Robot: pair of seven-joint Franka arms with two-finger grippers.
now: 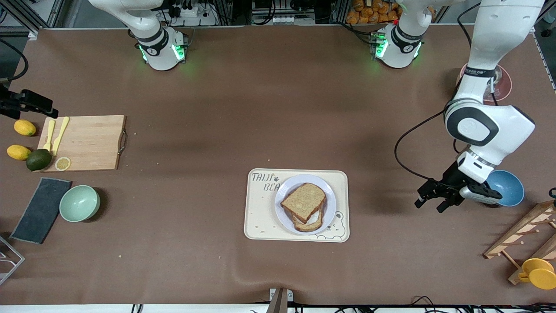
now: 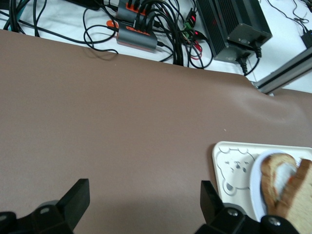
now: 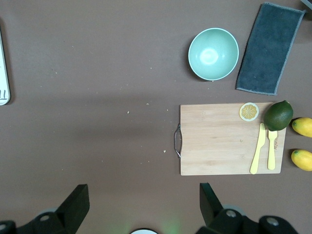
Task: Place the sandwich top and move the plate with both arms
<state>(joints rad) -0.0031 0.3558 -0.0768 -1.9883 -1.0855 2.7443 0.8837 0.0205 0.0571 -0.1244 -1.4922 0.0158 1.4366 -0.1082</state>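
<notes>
— Sandwich top (image 1: 303, 201): where is it sitting?
— On the stack, over the egg slice (image 1: 309, 220), skewed so the lower slice and some white show at the edge nearer the front camera. The stack is on the plate (image 1: 330, 206), and the plate is on the cream bear tray (image 1: 260, 217) in the middle of the worktop (image 1: 217, 108).
— And the left claw (image 1: 430, 201)?
— Up in the air over bare worktop, between the tray and the blue bowl (image 1: 510, 187). Its fingers (image 2: 73, 197) are spread wide with nothing between them; its wrist view catches the tray corner and the bread.
— The right claw (image 3: 141, 204)?
— Partly out of the front view, at its far left edge. Its wrist camera looks down on the cutting board (image 3: 219, 141), the mint bowl (image 3: 213, 53) and the grey cloth (image 3: 270, 46). Fingers spread too, empty.
— What lies on that board?
— A lemon slice (image 3: 249, 111) and two yellow utensils (image 3: 263, 148); an avocado (image 3: 278, 115) sits at its edge, with two lemons (image 3: 303, 144) just beside.
</notes>
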